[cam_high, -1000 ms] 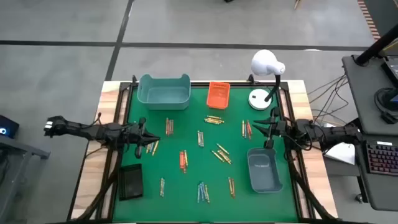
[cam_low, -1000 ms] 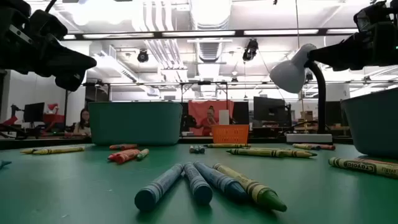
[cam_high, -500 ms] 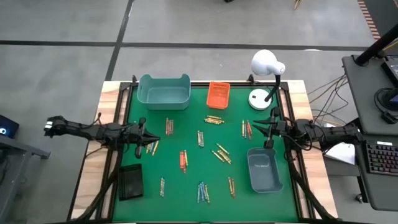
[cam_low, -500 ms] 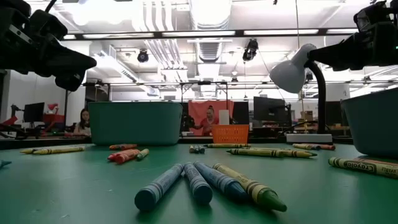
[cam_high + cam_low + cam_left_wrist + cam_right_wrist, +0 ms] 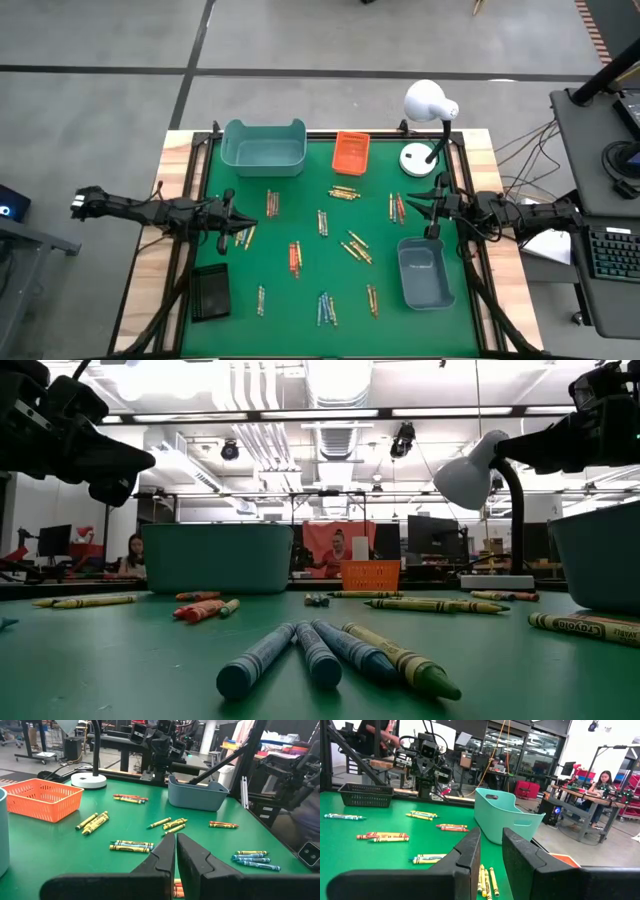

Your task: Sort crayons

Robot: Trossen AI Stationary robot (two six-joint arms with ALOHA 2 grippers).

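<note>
- High view: the crayons (image 5: 322,222) lie scattered in small clusters across the green bench (image 5: 300,190), between the two arms.
- The left tool (image 5: 232,206) hovers at the bench's left edge, its fingers pressed together and holding nothing. A cluster of yellow crayons (image 5: 243,236) lies on the bench just beside its tip.
- The right tool (image 5: 432,195) hovers at the right edge, fingers slightly spread with nothing between them. A cluster of red, yellow and blue crayons (image 5: 397,207) lies near its tip.
- A grey-blue bin (image 5: 425,273) sits beside the right tool; a teal bin (image 5: 264,146) and an orange basket (image 5: 351,152) stand along the far edge, and a black tray (image 5: 210,291) sits near the left front corner.
- A white lamp (image 5: 428,105) stands at the far right corner.
- Low view: blue crayons (image 5: 300,653) and a green one (image 5: 402,660) lie nearest the camera.
</note>
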